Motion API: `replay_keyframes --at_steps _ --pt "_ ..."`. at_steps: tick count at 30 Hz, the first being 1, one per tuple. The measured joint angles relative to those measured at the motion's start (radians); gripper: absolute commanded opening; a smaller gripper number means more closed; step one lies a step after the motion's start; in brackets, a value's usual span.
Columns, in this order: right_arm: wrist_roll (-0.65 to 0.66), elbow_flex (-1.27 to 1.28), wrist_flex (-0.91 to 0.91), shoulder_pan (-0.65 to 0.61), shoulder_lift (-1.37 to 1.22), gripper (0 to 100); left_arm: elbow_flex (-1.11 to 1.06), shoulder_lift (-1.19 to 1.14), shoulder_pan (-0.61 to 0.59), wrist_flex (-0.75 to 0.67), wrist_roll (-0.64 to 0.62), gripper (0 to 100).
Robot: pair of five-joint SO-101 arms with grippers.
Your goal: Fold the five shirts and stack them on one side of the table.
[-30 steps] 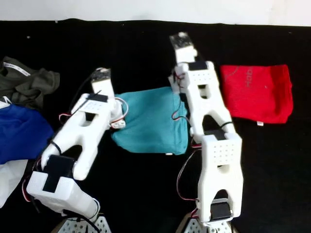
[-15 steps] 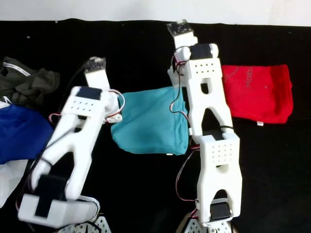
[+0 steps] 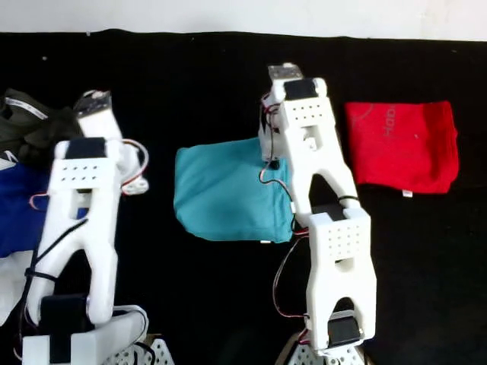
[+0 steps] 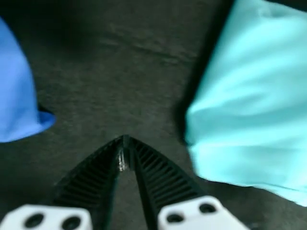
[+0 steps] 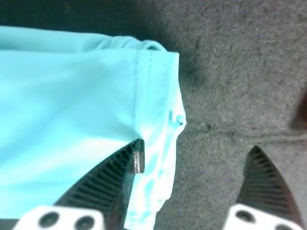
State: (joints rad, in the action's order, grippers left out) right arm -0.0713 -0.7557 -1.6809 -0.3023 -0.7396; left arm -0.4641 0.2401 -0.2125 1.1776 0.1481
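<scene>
At the edge of the teal shirt [image 5: 72, 96], the right arm [image 3: 308, 144] holds its jaws wide and may snag one layer, undoing the fold; the left arm [image 3: 80, 175] has its jaws closed, empty.

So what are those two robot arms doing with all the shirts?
They're folding shirts. The teal shirt lies folded in the middle of the table, and the red shirt lies folded to one side. The right gripper is open over the teal shirt's edge, holding nothing. The left gripper is shut and empty above bare table. The blue shirt, olive shirt and white shirt lie crumpled, not yet folded.
</scene>
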Motion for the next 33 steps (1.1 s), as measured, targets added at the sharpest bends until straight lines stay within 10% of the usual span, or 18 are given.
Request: replay_keyframes --at_steps 33 --pt "-0.101 -0.160 -0.058 -0.049 0.014 32.9 0.000 -0.018 -0.089 -0.037 0.018 1"
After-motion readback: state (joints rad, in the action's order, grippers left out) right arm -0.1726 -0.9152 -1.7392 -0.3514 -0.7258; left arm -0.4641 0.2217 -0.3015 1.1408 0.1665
